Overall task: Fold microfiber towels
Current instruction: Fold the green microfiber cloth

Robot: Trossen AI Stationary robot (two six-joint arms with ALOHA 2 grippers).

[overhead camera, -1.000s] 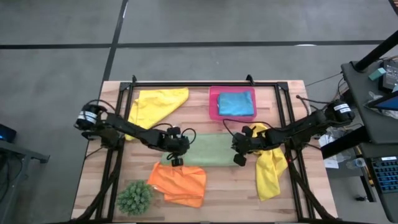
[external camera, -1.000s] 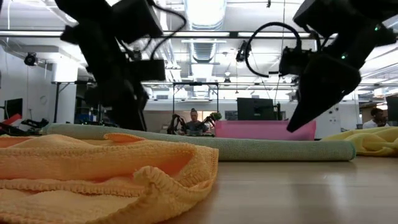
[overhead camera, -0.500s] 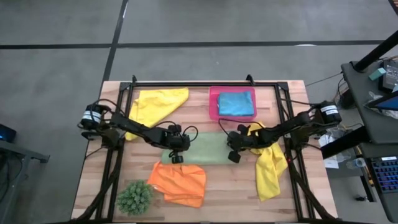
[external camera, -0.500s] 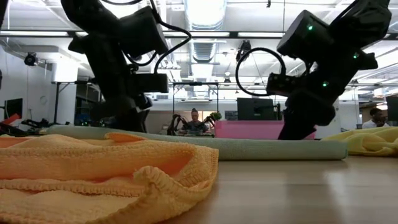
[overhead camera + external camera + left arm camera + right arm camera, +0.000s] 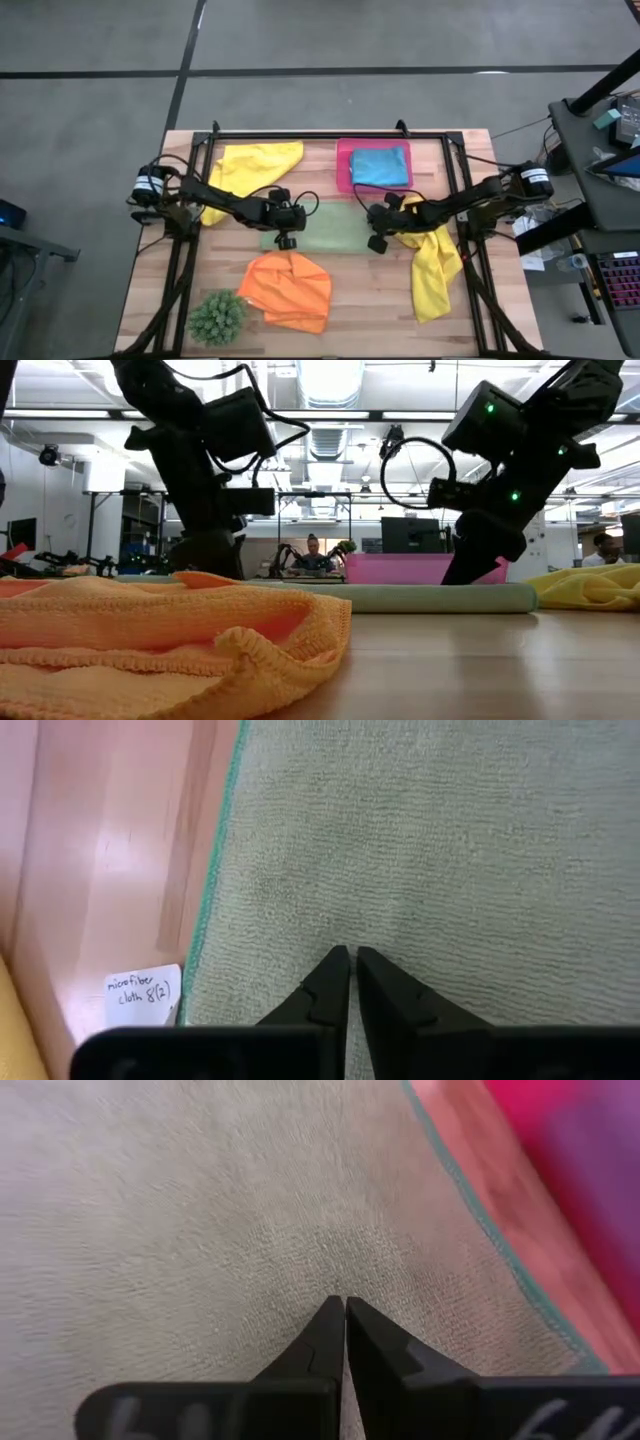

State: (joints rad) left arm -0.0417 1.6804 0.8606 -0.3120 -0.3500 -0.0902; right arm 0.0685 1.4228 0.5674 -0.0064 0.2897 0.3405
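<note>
Green towel (image 5: 325, 231) folded narrower | nubby pile | both pincers pinch it

- Bright ceiling strip lights (image 5: 330, 380) are glaring across the low view, leaving both dark arms showing nearly as silhouettes.
- The crumpled orange microfiber towel (image 5: 170, 635) is lying blurred in the foreground.
- From overhead, even light is casting only faint shadows.
</note>
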